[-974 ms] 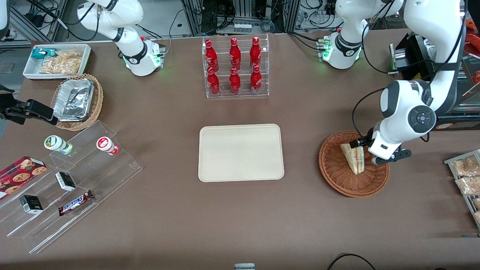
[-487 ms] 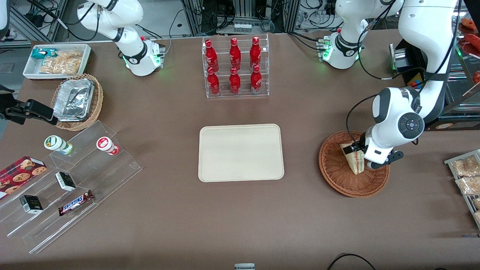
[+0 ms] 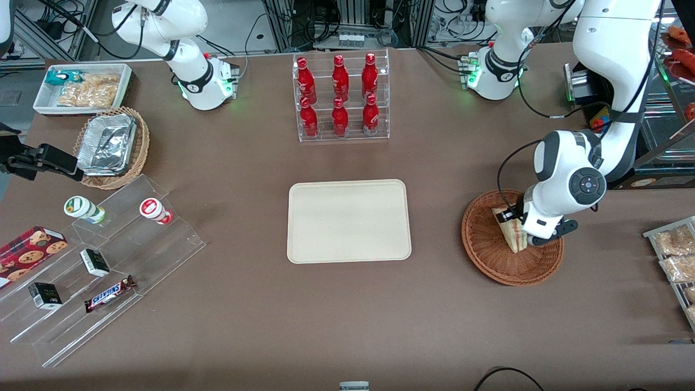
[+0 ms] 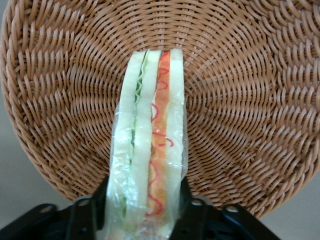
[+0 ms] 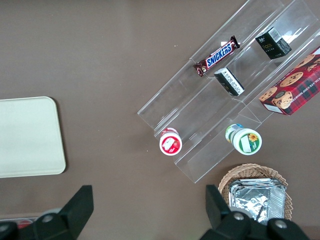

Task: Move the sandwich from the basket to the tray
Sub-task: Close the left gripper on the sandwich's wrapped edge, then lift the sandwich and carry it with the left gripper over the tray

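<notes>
The brown table (image 3: 347,315) is carrying everything here, and the beige tray (image 3: 348,221) is sitting bare in the middle of it, well apart from the hand, toward the parked arm's end. The clear rack of red bottles (image 3: 341,98) is standing farther from the front camera than the tray, also well away from the hand.

The reddish-brown wicker basket (image 3: 488,255) is lying right under the hand at the working arm's end of the table. The hand (image 3: 515,224) is hanging low inside the basket, tucked under the white wrist.

In the wrist view the hand (image 4: 141,215) is pinching the wrapped sandwich (image 4: 148,165) by its wide end, with a dark finger (image 4: 86,220) pressing on each bread face. The sandwich (image 3: 513,234) is standing on edge between them, its stripe of green and red filling facing the wrist camera and its narrow tip pointing toward the middle of the basket (image 4: 240,100). It's sitting inside the basket, not on the tray.
</notes>
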